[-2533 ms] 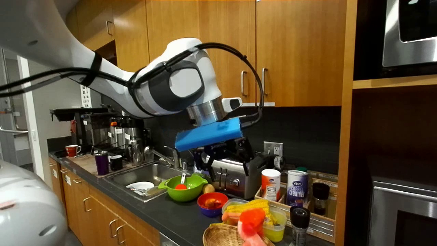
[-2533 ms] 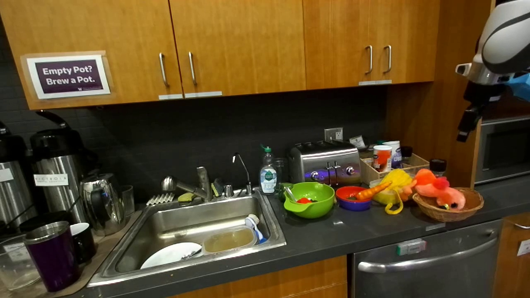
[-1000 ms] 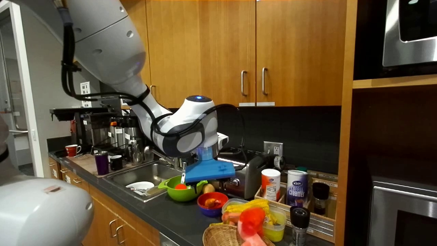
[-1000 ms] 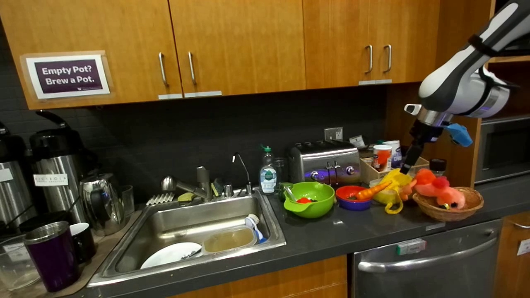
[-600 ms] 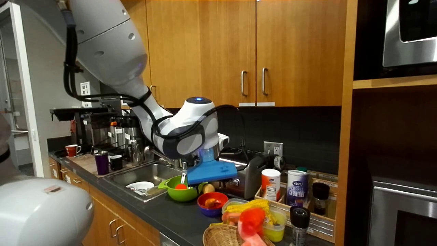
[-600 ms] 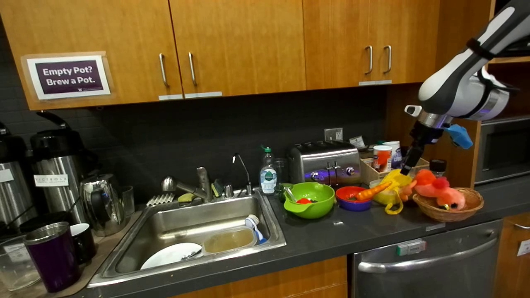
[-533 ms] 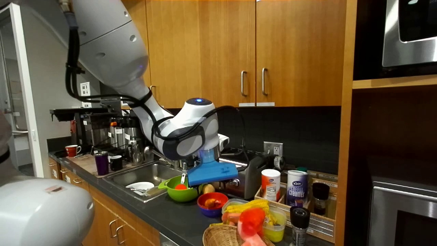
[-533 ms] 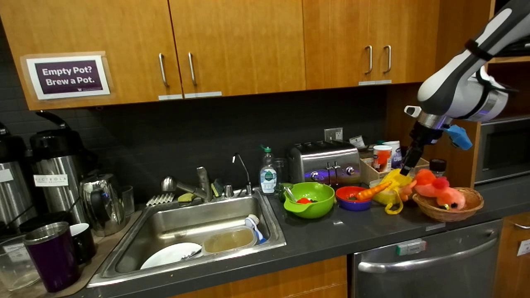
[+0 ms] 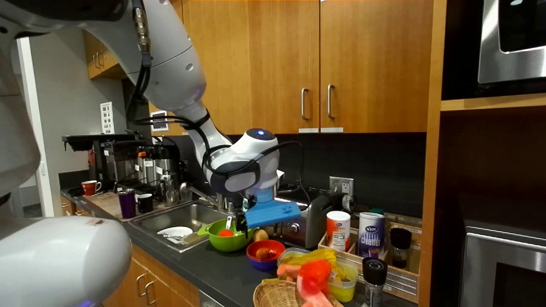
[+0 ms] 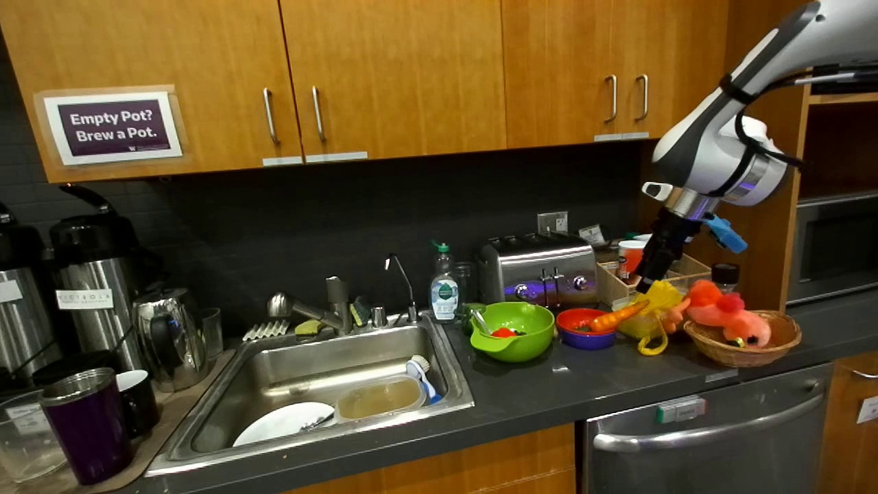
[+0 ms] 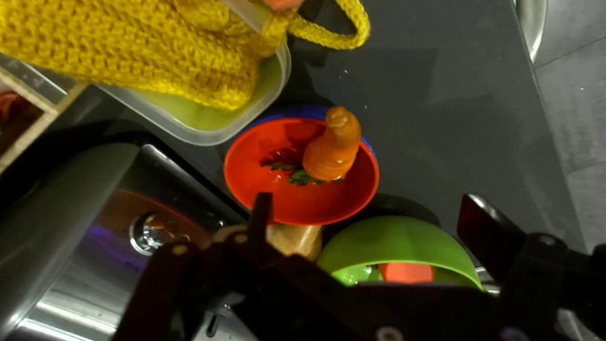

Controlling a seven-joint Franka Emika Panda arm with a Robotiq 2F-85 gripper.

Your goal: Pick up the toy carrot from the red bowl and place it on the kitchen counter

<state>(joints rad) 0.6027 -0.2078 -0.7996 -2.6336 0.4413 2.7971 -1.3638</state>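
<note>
The orange toy carrot (image 10: 619, 317) leans in the red bowl (image 10: 568, 319), its tip sticking out over the rim. The red bowl sits in a blue bowl (image 10: 588, 340) on the dark kitchen counter (image 10: 535, 384). In the wrist view the carrot (image 11: 335, 144) points up at the camera, its green leaves in the red bowl (image 11: 307, 208). My gripper (image 11: 367, 201) is open and empty, fingers wide apart. In an exterior view the gripper (image 10: 643, 283) hangs above and just behind the carrot's tip, apart from it. In an exterior view the carrot (image 9: 262, 253) shows small.
A green bowl (image 10: 525, 343) with a red item stands beside the red bowl. A toaster (image 10: 549, 274) is behind. A tub with a yellow knitted toy (image 10: 662, 296) and a wicker basket (image 10: 775, 346) with a pink plush stand beside. The sink (image 10: 453, 384) lies past the green bowl.
The arm has come down from high up and then moved from above the yellow toy toward the carrot and bowls. The gripper has turned somewhat. The carrot and bowls have not moved.
</note>
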